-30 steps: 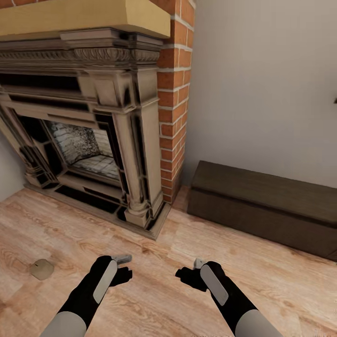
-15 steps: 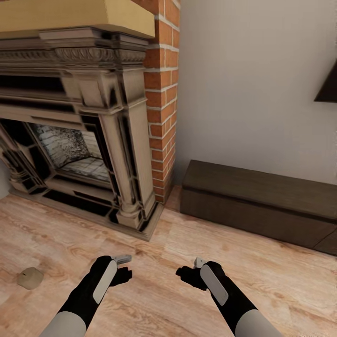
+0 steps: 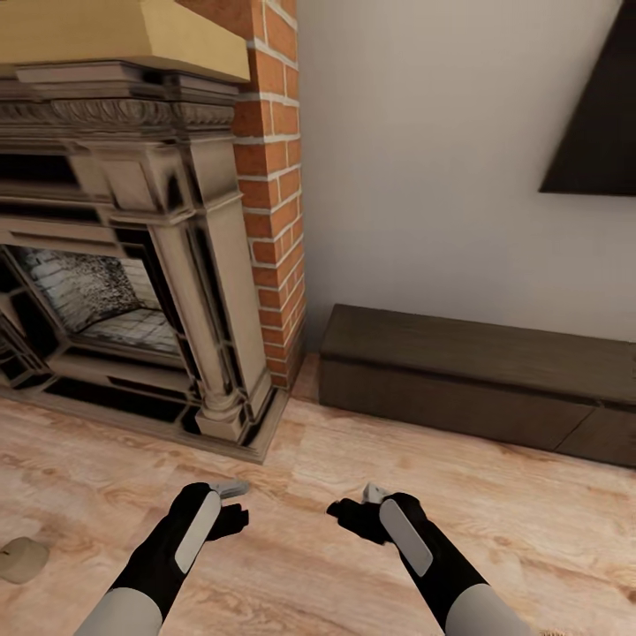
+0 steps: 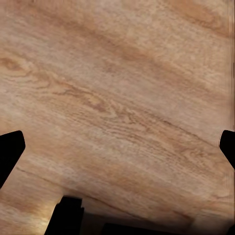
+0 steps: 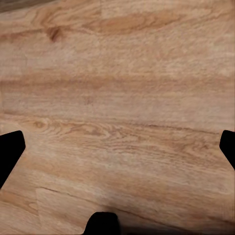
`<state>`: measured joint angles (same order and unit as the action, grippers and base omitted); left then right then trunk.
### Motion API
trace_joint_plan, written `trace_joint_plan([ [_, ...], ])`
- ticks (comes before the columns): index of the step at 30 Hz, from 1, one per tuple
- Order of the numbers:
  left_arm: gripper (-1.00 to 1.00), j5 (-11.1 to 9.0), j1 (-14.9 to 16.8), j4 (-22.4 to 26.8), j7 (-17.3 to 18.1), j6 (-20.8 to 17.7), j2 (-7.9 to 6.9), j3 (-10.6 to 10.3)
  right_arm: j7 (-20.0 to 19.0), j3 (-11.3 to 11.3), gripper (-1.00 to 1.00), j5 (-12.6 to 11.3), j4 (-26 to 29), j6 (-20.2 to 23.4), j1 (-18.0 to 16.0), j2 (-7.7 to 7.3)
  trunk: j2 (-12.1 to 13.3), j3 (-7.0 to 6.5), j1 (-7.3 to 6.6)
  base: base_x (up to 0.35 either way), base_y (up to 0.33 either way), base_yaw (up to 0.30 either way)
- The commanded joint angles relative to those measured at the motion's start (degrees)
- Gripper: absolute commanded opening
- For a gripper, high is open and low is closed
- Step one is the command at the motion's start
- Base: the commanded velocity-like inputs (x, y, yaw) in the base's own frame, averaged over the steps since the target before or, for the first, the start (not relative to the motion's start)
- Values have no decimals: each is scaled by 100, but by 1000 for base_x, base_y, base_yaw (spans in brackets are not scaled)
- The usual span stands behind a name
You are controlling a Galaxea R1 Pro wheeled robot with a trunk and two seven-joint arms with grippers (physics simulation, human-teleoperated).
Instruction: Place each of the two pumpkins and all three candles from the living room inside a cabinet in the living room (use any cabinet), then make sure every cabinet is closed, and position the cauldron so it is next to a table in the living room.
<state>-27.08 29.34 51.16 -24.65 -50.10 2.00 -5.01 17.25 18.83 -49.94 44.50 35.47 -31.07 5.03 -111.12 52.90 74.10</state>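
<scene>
Hanging low over the wooden floor [image 3: 291, 574], both arms are reaching forward side by side in the head view, well apart from each other. The left gripper [image 3: 231, 503] is carrying nothing. In the left wrist view its two dark fingertips [image 4: 11, 152] are showing at opposite edges of the picture, so the jaws are spread wide with only bare floorboards [image 4: 117, 107] lying between them. The right gripper [image 3: 358, 512] is in the same condition: its fingertips [image 5: 10, 154] are sitting far apart at the picture's edges, with nothing between them but wood grain [image 5: 117, 112].

One candle [image 3: 19, 560], a stubby beige cylinder, is resting on the floor at the head view's lower left edge, partly cut off by the frame, well to the left of the left arm.

The cabinet [image 3: 477, 384], long, low and dark brown, is standing against the pale wall [image 3: 424, 159] ahead and to the right of the grippers, its fronts looking flush and shut. Just to its left a brick column [image 3: 274, 194] is rising, and beside that an ornate stone fireplace [image 3: 124, 265] is taking up the left side. A dark triangular shape [image 3: 596, 132] is showing on the wall above the cabinet; what it is cannot be told.
</scene>
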Motion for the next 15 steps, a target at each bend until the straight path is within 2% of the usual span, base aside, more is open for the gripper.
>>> trace_joint_plan([
  [1, 100, -61, 1, 8, -57, -12, -1, -9, -13, 15, 100, -59, 6, 4, -4, -20, -2, -2, -1, 0, 0, -217],
  [15, 100, -61, 1, 8, -57, -14, 6, -9, -134, 16, 100, -51, 1, 4, -4, -71, -2, -100, -1, 0, 0, -218],
])
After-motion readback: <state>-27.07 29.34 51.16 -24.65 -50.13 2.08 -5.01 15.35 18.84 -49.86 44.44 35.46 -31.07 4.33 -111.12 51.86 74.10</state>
